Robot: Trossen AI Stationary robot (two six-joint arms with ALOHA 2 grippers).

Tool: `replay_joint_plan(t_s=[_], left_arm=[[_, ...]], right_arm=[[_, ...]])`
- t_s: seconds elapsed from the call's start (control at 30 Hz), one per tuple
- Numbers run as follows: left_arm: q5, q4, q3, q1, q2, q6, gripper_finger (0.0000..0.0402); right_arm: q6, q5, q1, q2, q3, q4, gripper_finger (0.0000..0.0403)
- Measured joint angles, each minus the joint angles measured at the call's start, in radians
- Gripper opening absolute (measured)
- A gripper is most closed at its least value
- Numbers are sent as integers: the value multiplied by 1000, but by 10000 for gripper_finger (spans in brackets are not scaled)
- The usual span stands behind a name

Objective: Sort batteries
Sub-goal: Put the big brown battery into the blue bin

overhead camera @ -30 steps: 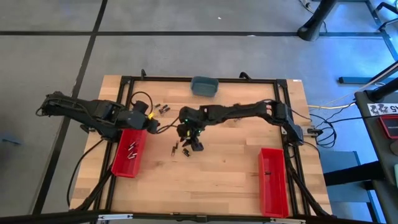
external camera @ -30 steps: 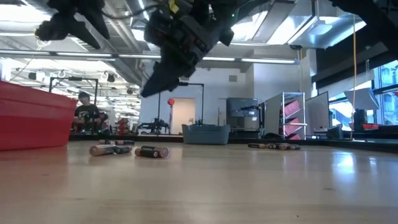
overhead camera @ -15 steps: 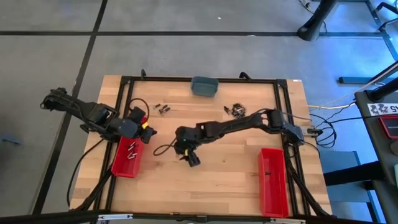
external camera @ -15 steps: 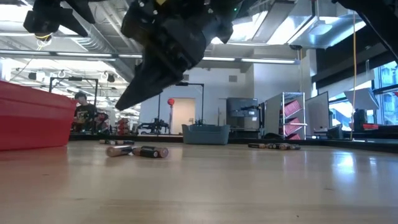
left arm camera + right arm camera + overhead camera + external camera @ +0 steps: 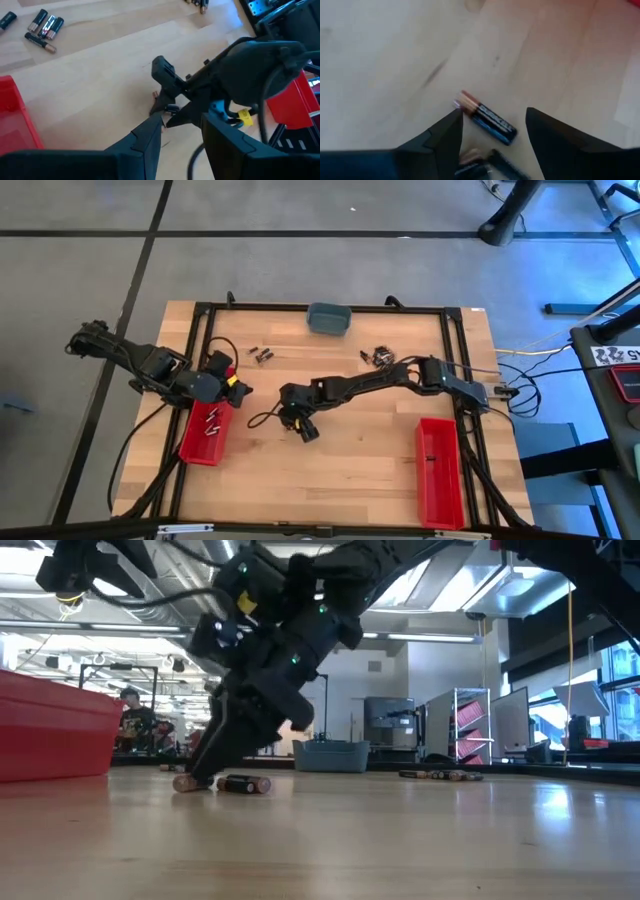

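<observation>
Batteries lie in small groups on the wooden table: one group at the far left (image 5: 262, 355), one at the far middle (image 5: 380, 358), and a few (image 5: 245, 783) at the middle left under my right arm. My right gripper (image 5: 300, 427) is down at that group, open. In the right wrist view its fingers (image 5: 493, 115) stand on either side of one dark battery with a copper end (image 5: 485, 117), which lies flat on the table. My left gripper (image 5: 238, 392) hovers open over the far end of the left red bin (image 5: 200, 442), which holds a few batteries (image 5: 212, 423).
A grey-blue dish (image 5: 328, 318) stands at the table's far edge. A second red bin (image 5: 438, 470) lies at the near right. A dark frame rail (image 5: 320, 308) runs around the table. Bare wood lies between the two bins.
My right gripper has sunk from well above the table down to the batteries at the middle left, moving toward the near and left edges and rolling as it went. My left gripper has swung a little toward the near edge, over the left red bin, then kept still.
</observation>
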Motion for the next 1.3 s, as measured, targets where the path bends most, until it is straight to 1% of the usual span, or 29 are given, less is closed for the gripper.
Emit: replay_joint_plan(t_s=[0.13,0.3,0.43,0.5,0.57,0.63,0.8,0.87,0.97,1.07,1.17,1.3], left_arm=[[-2,-1,0,2,0,4,129],[-3,-1,1,2,0,-3,129],[-4,-3,1,2,0,-3,129],[-4,-3,1,2,0,-3,129],[-4,-4,1,2,0,-5,129],[-4,-17,1,2,0,-31,129],[-17,-184,1,-1,0,-212,129],[-17,-235,1,-9,0,-256,129],[-17,-264,1,-21,0,-262,129],[-17,-267,1,-29,0,-257,129],[-17,-266,1,-29,0,-257,129],[-20,-258,1,-29,0,-243,129]], right_arm=[[-38,-11,-5,15,0,8,186],[-26,-43,-6,33,1,27,120],[6,-45,-4,39,2,24,61],[26,-43,-4,39,2,29,39],[38,-28,-4,40,4,35,37],[74,10,-4,40,18,20,37],[265,135,-17,26,97,-76,37],[315,176,-30,-7,132,-94,37],[365,239,-57,-72,172,-145,37],[385,301,-100,-133,179,-212,37],[391,350,-177,-213,181,-260,37],[392,355,-296,-308,185,-316,37]])
